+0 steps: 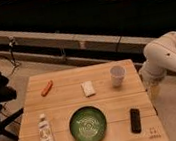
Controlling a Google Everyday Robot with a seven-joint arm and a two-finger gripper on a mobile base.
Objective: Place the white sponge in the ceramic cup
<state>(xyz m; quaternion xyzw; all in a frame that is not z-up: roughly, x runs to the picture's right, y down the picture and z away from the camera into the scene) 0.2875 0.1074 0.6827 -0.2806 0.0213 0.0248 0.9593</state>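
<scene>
Nearest, left of the gripper (153, 90): white bottle (45, 135), green plate (72, 119), black bar (135, 120), none wanted. Hangs off the table's (62, 107) right edge; open or closed, cannot tell. Farther in, well to its left, white sponge (88, 88) flat on the boards, untouched. Between, ceramic cup (116, 75), upright, empty-looking. Judged: reach not begun. Next calls for passing over the cup, then descending on the sponge.

The white sponge (88, 88) is lying on the tabletop (60, 97) near the ceramic cup (117, 75). The gripper (153, 90) is hanging just off the tabletop's edge, past the cup.
</scene>
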